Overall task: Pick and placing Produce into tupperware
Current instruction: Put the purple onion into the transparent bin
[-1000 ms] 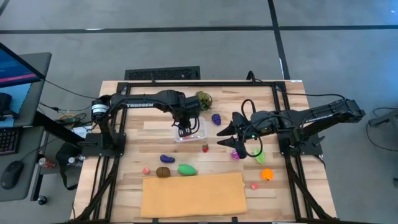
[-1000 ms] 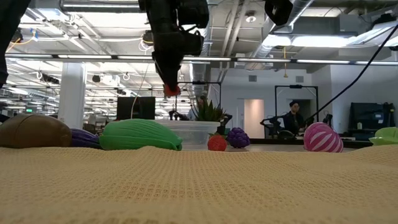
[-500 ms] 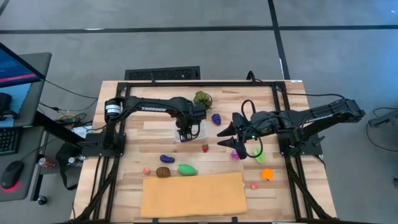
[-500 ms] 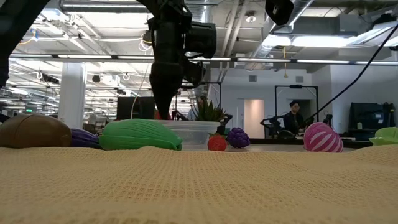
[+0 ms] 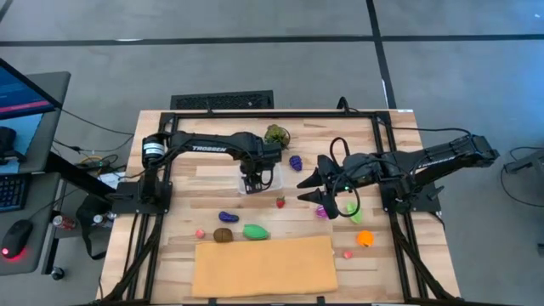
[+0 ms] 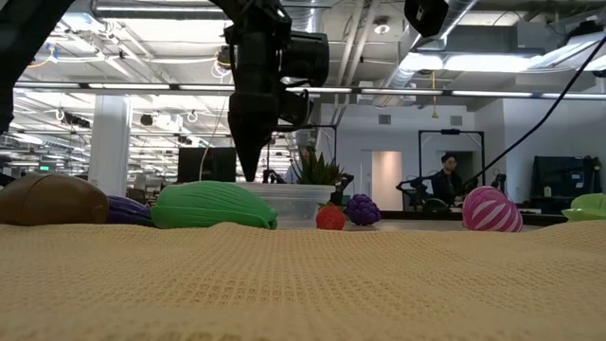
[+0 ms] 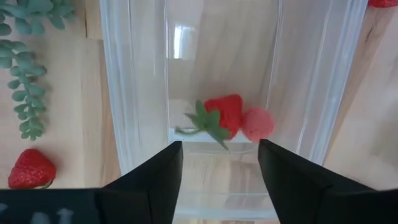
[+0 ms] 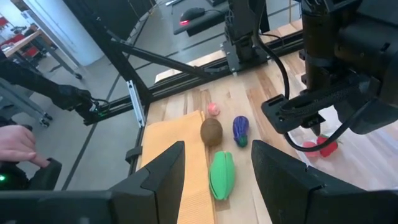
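Note:
The clear tupperware (image 5: 274, 177) stands on the wooden table left of the middle. A red strawberry (image 7: 221, 118) and a pink piece (image 7: 257, 123) lie on its floor. My left gripper (image 5: 253, 180) points down over the tub, open, with nothing between its fingers (image 7: 217, 180). My right gripper (image 5: 300, 189) hangs open and empty to the tub's right, above the table. More produce lies around: a strawberry (image 5: 280, 202), purple grapes (image 5: 295, 161), a blue-purple piece (image 5: 228, 217), a brown one (image 5: 223, 235), a green one (image 5: 255, 230) and a pink striped one (image 5: 322, 211).
A bushy green leafy bunch (image 5: 277, 134) lies just beyond the tub. A flat tan sheet (image 5: 263, 265) covers the near middle of the table. A light green piece (image 5: 354, 216), an orange one (image 5: 365, 239) and small pink ones (image 5: 348, 253) (image 5: 201, 233) lie toward the near side.
My left gripper has come down toward the tupperware with a red piece at its fingertips, tipped more upright and let it go. The red piece now lies in the tub. My right arm has kept still.

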Controlling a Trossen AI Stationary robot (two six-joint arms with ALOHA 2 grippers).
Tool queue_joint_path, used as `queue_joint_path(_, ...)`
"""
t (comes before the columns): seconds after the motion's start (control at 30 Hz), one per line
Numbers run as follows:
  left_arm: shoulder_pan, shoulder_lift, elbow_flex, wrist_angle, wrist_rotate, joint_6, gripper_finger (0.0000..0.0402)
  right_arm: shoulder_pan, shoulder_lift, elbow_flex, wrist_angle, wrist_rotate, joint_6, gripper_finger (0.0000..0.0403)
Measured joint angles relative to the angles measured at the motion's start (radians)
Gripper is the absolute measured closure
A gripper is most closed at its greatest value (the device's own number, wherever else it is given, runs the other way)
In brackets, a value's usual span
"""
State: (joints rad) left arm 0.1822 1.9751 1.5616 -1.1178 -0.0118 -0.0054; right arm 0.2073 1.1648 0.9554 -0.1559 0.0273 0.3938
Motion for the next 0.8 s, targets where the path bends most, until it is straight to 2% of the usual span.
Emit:
queue_joint_path(0.5, 0.067, -0.038, 0.000, -0.210, -0.058, 0.048, 0.0190, 0.000, 0.000, 0.000, 0.007, 0.000, 0.009, 0.0226)
queue_joint_path(0.7, 0.119, -0.116, 0.001, -0.203, -0.058, 0.057, 0.0190, 0.000, 0.000, 0.000, 0.007, 0.001, 0.008, 0.0226)
queue_joint_path(0.8, 0.145, -0.152, 0.001, -0.197, -0.093, 0.089, 0.0190, 0.000, 0.000, 0.000, 0.007, 0.006, 0.008, 0.0226)
